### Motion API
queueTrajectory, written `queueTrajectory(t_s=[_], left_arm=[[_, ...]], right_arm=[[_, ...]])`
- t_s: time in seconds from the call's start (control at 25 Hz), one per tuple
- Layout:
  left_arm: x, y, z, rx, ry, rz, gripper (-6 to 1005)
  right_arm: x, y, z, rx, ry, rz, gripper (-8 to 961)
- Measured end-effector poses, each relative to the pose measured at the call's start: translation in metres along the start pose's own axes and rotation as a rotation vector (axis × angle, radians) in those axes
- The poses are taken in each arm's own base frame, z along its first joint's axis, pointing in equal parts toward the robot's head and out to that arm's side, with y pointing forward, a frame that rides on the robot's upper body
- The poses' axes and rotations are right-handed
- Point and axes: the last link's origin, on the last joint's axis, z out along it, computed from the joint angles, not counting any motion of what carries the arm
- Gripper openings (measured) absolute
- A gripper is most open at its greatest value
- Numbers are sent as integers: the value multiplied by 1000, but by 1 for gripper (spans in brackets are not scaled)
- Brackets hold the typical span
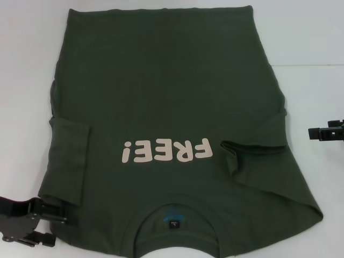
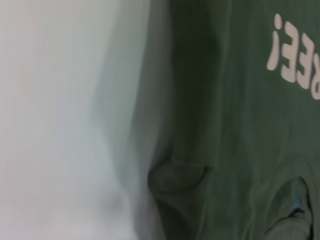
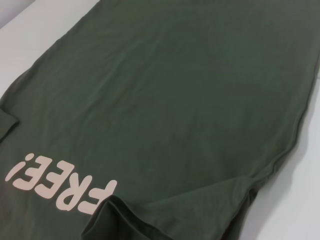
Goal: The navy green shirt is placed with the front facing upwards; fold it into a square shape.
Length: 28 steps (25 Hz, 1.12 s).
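Jaws: left open, right unclear | left gripper [image 1: 56,215] beside shirt [image 1: 161,97] shoulder | right gripper [image 1: 314,133] clear | white table [image 1: 317,32]

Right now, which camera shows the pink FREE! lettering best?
The head view: the whole FREE! print shows on the navy green shirt. The right wrist view shows it at a slant, and the left wrist view catches only a few letters.

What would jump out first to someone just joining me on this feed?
The navy green shirt fills the white table, front up, collar nearest the robot, with the pale FREE! print across its middle. Both sleeves are already folded inward: the left sleeve lies flat, the right sleeve is more rumpled. The left gripper sits at the shirt's near left corner; the right gripper hangs off the shirt's right edge.
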Motion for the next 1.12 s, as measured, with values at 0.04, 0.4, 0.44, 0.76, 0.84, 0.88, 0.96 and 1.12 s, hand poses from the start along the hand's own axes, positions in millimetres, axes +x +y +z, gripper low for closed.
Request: queueTrajectory(t_s=[0.04, 0.4, 0.44, 0.76, 0.84, 0.88, 0.96, 1.12], left_arm=[[1, 0, 1, 6, -1, -3, 780], [1, -3, 1, 46, -15, -11, 779], [2, -3, 1, 48, -12, -12, 779], [9, -1, 3, 62, 12, -2, 779], [10, 1, 5, 59, 11, 0, 779], [10, 1, 7, 58, 10, 1, 779], [11, 3, 9, 55, 6, 3, 779], [14, 6, 10, 46, 13, 11, 778]], right_arm=[[0, 0, 0, 0, 0, 0, 763], [0, 0, 1, 1, -3, -10, 763], [0, 0, 1, 2, -3, -10, 763], [0, -1, 1, 9, -7, -11, 762], [1, -1, 0, 10, -6, -9, 762], [2, -2, 0, 11, -6, -8, 762], [2, -2, 0, 12, -6, -6, 762], [3, -3, -1, 14, -10, -1, 762]])
